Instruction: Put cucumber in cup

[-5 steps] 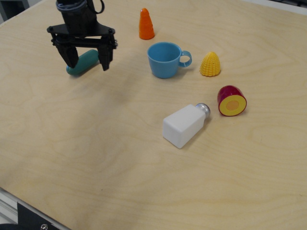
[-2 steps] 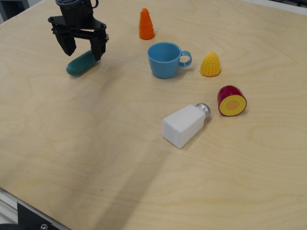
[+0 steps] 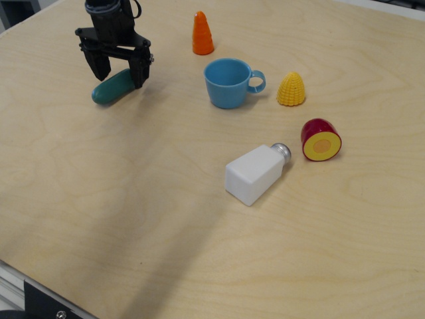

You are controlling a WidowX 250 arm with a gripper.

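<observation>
Step in hand: approach to the grasp, pick-up not yet made.

Gripper [image 3: 120, 72]: black, two fingers [image 3: 139, 70] spread apart, nothing between them gripped. Poised over the far-left part of the worktop [image 3: 133, 199], fingertips either side of the upper end of the cucumber; contact with the toy or the wood not clear from this view.

Cucumber [image 3: 111, 88]: teal-green, lying flat and diagonally on the worktop, lower end free and pointing left, upper end partly behind the fingers. Well apart from its target.

Cup [image 3: 227, 82]: light blue, upright, mouth open and empty, handle to the right. To the right of the cucumber.

Other items, none in the direct line: orange carrot [image 3: 202, 33] beyond the cup; yellow corn [image 3: 291, 89] just beside the handle; red halved fruit [image 3: 321, 139]; white salt shaker [image 3: 255, 174] lying on its side nearer the camera.

Next move, by judgement: descent to full straddle, closure across the short axis, lift clear, carry rightward, release above the cup mouth. Carrot near enough to the path to warrant height.
</observation>
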